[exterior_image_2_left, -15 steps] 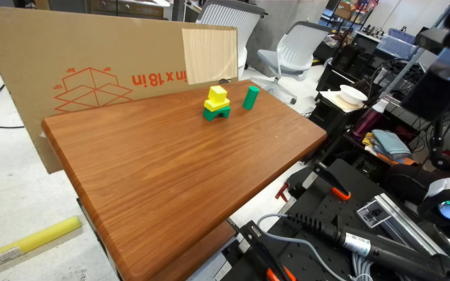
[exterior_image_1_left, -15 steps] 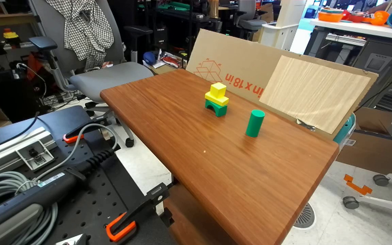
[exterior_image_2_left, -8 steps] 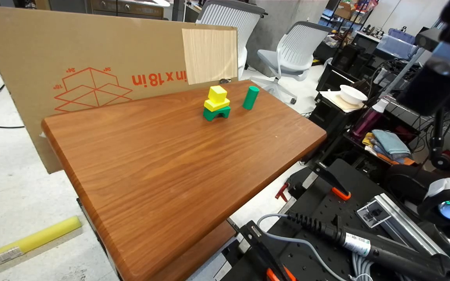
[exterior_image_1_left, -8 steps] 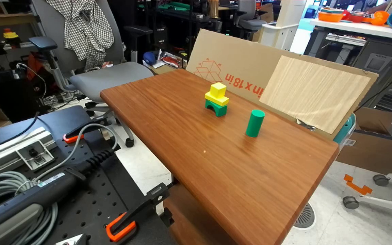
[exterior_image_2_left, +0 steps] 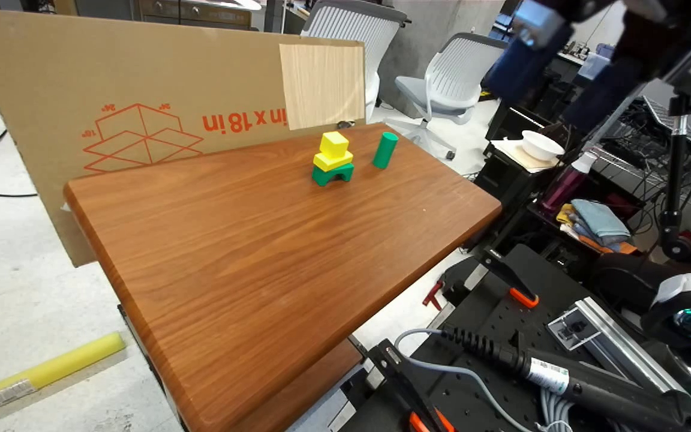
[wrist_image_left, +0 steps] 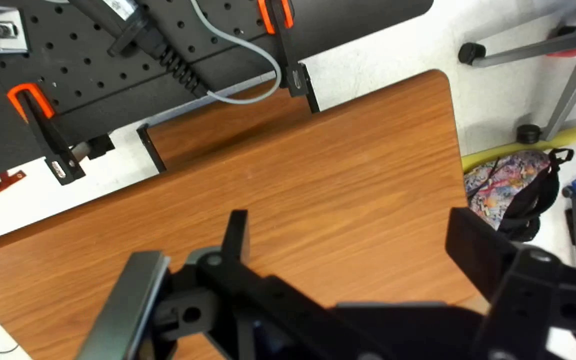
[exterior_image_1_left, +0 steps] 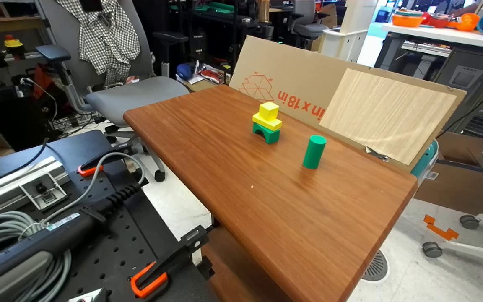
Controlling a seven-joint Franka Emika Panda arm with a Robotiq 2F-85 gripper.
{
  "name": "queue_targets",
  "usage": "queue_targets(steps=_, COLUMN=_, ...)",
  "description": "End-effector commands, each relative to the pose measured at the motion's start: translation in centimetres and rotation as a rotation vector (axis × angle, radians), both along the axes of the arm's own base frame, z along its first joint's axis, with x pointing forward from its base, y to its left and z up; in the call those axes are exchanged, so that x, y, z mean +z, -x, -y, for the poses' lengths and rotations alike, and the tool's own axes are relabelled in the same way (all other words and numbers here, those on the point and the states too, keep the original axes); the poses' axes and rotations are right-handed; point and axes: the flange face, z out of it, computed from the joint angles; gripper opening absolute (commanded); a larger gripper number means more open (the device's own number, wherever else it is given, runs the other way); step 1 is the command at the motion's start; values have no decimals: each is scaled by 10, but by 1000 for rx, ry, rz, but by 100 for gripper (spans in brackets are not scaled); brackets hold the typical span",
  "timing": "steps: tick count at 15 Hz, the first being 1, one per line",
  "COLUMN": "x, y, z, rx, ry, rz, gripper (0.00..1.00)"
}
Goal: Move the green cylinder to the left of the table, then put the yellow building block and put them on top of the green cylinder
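Observation:
The green cylinder (exterior_image_1_left: 314,152) stands upright on the table (exterior_image_1_left: 241,197), and it also shows in an exterior view (exterior_image_2_left: 385,150). The yellow building block (exterior_image_1_left: 268,111) sits on a flat yellow block (exterior_image_1_left: 267,122) atop a green arch block (exterior_image_1_left: 266,133); this cube also shows in an exterior view (exterior_image_2_left: 334,144). My gripper (wrist_image_left: 350,220) is open and holds nothing in the wrist view, with the tabletop between its fingers. In an exterior view, my gripper (exterior_image_2_left: 542,107) is blurred, high up and away from the blocks. The wrist view shows no blocks.
A cardboard sheet (exterior_image_1_left: 292,71) stands along one long table edge, with a wood-grain panel (exterior_image_1_left: 386,113) on it. A black pegboard bench (exterior_image_2_left: 501,366) with a dark handheld tool (exterior_image_2_left: 555,377) and orange-tipped clamps (wrist_image_left: 30,97) stands along the opposite edge.
My gripper has moved left and further into an exterior view, where both fingers show now. A dark tip has appeared at the top of an exterior view. The blocks and cylinder have not moved.

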Motion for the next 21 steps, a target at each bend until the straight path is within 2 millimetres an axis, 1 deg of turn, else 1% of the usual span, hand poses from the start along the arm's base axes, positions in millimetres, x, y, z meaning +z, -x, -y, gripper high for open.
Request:
queue_targets(steps=1, x=-20, y=-54, z=8, rx=-58, ry=-18, rz=40, gripper=100)
queue_targets(steps=4, x=-42, y=-97, z=24, rx=-97, ry=-12, rz=63, gripper=100)
queue_targets(steps=7, x=-60, y=-139, z=48, rx=-131, ry=-11, rz=65, gripper=100)
queue_targets(steps=12, x=-84, y=-202, z=103, rx=-216, ry=-5, rz=38, gripper=100)
queue_targets(steps=15, x=-97, y=-231, z=133, rx=-279, ry=5, rz=30, gripper=100)
queue_targets(steps=18, x=-112, y=-252, z=159, rx=-316, ry=29, rz=27, gripper=100)
queue_targets(steps=21, x=-127, y=-269, z=181, rx=-347, ry=45, rz=28, gripper=100)
